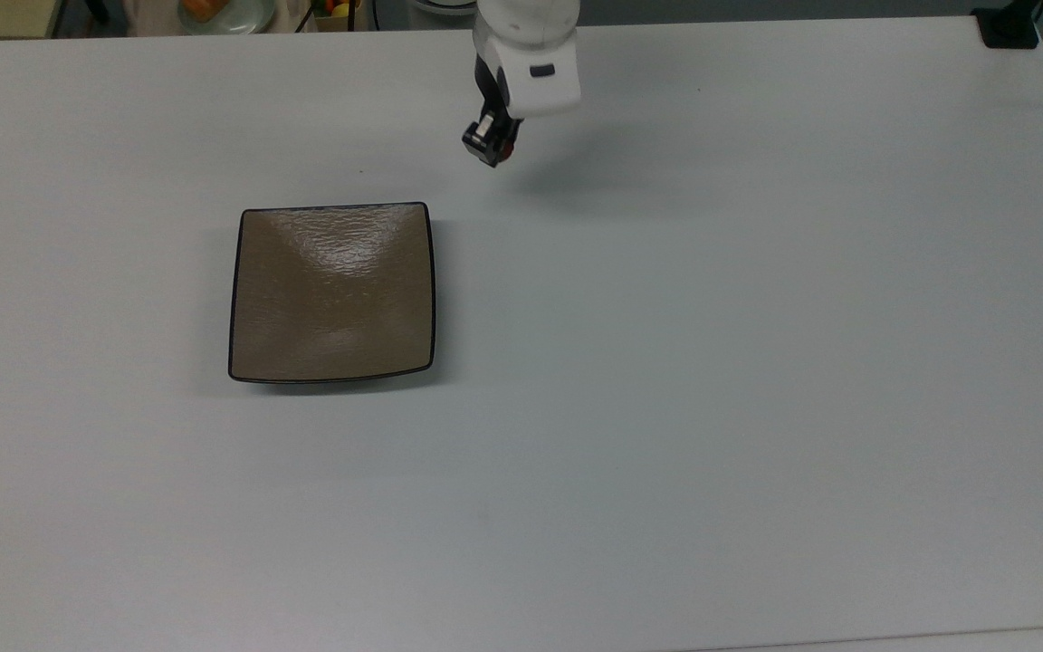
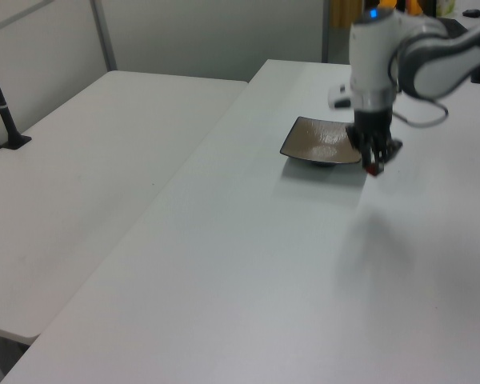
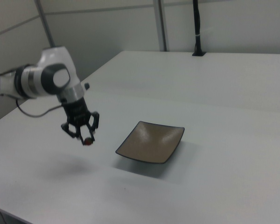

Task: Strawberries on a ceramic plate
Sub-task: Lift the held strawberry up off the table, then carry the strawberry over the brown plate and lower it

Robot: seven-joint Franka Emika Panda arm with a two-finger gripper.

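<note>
The ceramic plate (image 1: 333, 292) (image 2: 320, 141) (image 3: 151, 142) is a square, glossy tan-brown dish with a thin black rim, lying bare on the white table. My gripper (image 1: 492, 148) (image 2: 375, 164) (image 3: 86, 138) hangs in the air above the table, off the plate's far right corner in the top view. It is shut on a tiny red strawberry (image 1: 506, 150) (image 2: 373, 169) (image 3: 87, 141) that shows between the black fingertips. A soft shadow lies on the table below the gripper.
The white table (image 1: 666, 362) spreads wide around the plate. A black post base (image 1: 1009, 27) stands at the top view's far right corner. A round pale dish with orange food (image 1: 224, 13) sits beyond the far edge. A second table (image 2: 88, 160) adjoins at the left view's left.
</note>
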